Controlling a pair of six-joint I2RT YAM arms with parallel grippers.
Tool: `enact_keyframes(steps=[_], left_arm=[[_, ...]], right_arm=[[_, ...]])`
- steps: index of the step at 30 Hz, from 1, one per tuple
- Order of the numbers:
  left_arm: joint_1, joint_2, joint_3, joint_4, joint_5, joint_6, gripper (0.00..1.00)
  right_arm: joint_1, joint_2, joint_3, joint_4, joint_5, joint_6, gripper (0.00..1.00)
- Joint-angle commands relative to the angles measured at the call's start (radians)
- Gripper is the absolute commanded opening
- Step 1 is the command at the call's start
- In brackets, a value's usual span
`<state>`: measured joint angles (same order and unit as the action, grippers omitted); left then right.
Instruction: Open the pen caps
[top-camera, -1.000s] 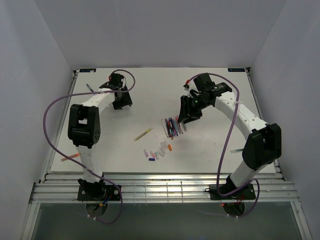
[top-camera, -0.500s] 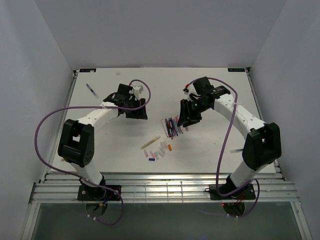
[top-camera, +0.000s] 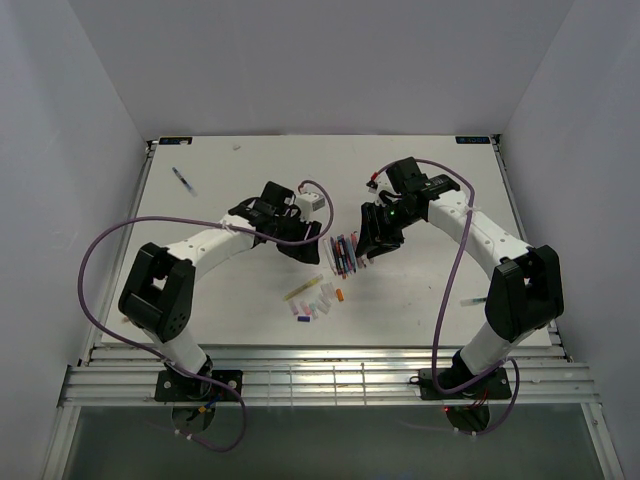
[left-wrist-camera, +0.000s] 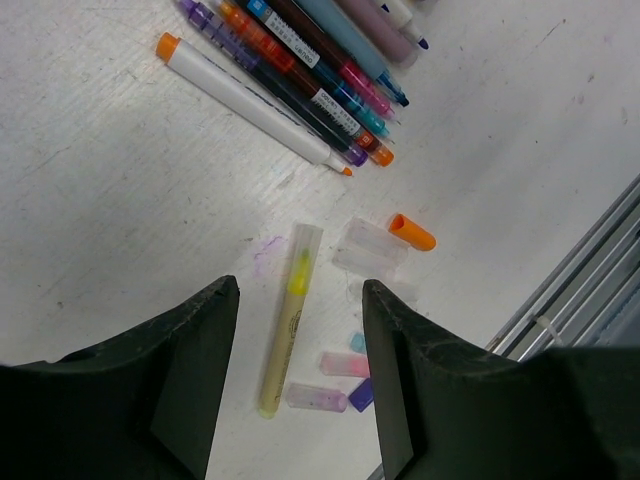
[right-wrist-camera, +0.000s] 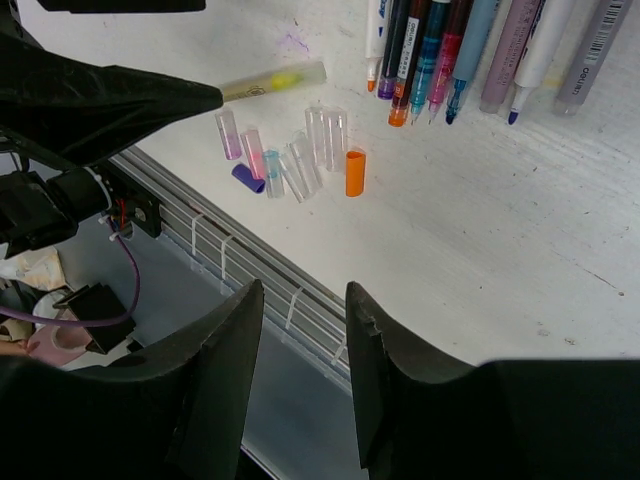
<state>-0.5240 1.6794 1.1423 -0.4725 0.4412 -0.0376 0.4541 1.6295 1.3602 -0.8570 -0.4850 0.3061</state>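
From above, the pens (top-camera: 343, 255) are lying on the surface (top-camera: 250, 170), the pen caps (top-camera: 315, 303) just nearer; at the left wrist, the left gripper (left-wrist-camera: 298, 290) is gaping empty over a capped yellow pen (left-wrist-camera: 283, 335); at the right wrist, the right gripper (right-wrist-camera: 303, 295) is hanging parted and empty, a grey pen (right-wrist-camera: 592, 48) seemingly reading "ONO".

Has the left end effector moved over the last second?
Yes. The left end effector swung right and nearer, toward the row of pens at the table's middle.

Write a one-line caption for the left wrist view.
Left gripper, jaws open, hovers over a yellow pen beside loose pen caps.
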Motion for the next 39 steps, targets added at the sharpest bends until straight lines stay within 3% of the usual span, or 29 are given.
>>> enact_keyframes(steps=[1,10,19,39], left_arm=[[-0.016,-0.026,0.005,-0.009,-0.016,0.031,0.63],[-0.094,0.000,-0.030,-0.015,-0.199,0.058,0.60],[-0.153,0.011,-0.053,-0.006,-0.291,0.045,0.59],[-0.194,0.068,-0.053,0.012,-0.323,0.047,0.58]], right_arm=[[0.005,-0.040,-0.006,0.021,-0.018,-0.015,0.45],[0.005,-0.033,-0.007,0.019,-0.015,-0.024,0.45],[0.006,-0.031,-0.012,0.019,-0.014,-0.032,0.45],[0.005,-0.039,-0.029,0.036,-0.009,-0.012,0.45]])
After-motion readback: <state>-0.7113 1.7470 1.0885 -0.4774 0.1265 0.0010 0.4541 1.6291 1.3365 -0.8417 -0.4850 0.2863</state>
